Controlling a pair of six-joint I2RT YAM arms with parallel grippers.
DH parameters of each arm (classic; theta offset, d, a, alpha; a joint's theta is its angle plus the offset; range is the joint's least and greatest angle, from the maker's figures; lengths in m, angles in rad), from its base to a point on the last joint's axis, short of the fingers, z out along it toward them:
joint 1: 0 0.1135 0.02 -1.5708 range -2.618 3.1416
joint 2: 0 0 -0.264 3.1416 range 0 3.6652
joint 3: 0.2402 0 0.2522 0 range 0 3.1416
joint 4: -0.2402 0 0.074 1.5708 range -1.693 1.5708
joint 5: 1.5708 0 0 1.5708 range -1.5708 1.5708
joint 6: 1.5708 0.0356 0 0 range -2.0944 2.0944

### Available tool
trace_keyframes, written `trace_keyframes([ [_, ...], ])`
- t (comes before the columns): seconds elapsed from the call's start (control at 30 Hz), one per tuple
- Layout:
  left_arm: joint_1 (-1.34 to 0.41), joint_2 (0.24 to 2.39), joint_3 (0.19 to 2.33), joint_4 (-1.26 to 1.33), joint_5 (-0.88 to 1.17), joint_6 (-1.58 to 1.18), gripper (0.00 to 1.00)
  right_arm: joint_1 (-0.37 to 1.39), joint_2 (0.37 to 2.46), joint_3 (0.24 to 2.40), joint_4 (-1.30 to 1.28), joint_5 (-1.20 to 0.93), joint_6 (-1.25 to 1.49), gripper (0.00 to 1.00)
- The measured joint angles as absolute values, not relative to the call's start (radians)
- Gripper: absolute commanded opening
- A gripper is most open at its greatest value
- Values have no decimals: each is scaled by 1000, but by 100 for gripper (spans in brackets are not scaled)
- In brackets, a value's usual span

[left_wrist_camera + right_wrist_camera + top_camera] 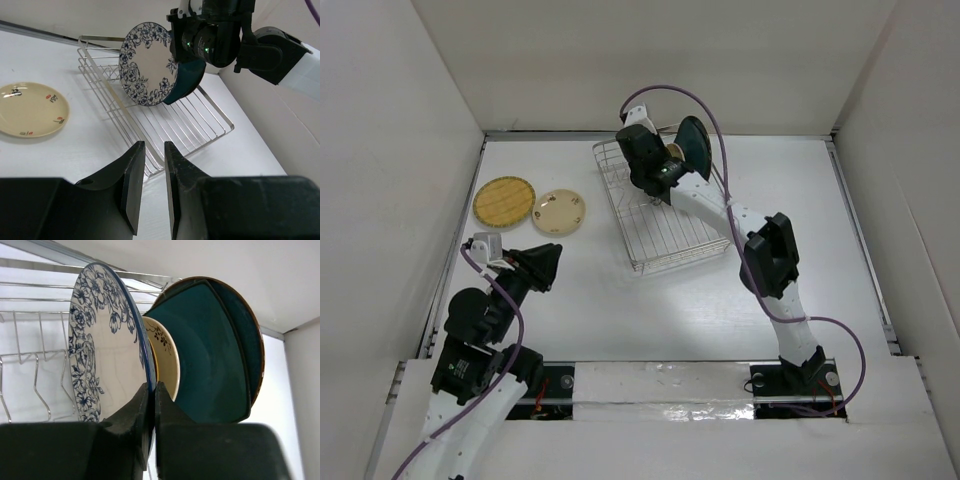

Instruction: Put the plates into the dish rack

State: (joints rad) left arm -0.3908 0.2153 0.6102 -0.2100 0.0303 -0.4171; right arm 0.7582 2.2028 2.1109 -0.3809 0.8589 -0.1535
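The right gripper (pixel 151 390) is clamping the round white blue-flowered plate (pixel 102 360) upright over the silver wire dish rack (pixel 660 232); the left gripper (pixel 154 150) is hovering slightly parted, empty.

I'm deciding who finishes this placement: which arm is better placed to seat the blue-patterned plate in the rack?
Right. The right end effector is shut on the blue-patterned plate, held over the dish rack beside the teal plate. The left end effector holds nothing and sits off to the rack's side.
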Motion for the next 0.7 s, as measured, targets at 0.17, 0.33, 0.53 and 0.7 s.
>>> trace_keyframes([
  [0.17,-391,251,610,-211,26,-417,27,761,2196,2091,-369,828,-81,47],
  [0.33,-391,312,610,-213,22,-418,28,759,2144,2032,-350,767,-43,51],
  [0.53,-391,398,610,-218,11,-425,21,759,1975,1898,-272,661,-27,58],
  [0.7,-391,501,610,-216,-59,-493,0,759,1789,1764,-127,523,-22,3],
])
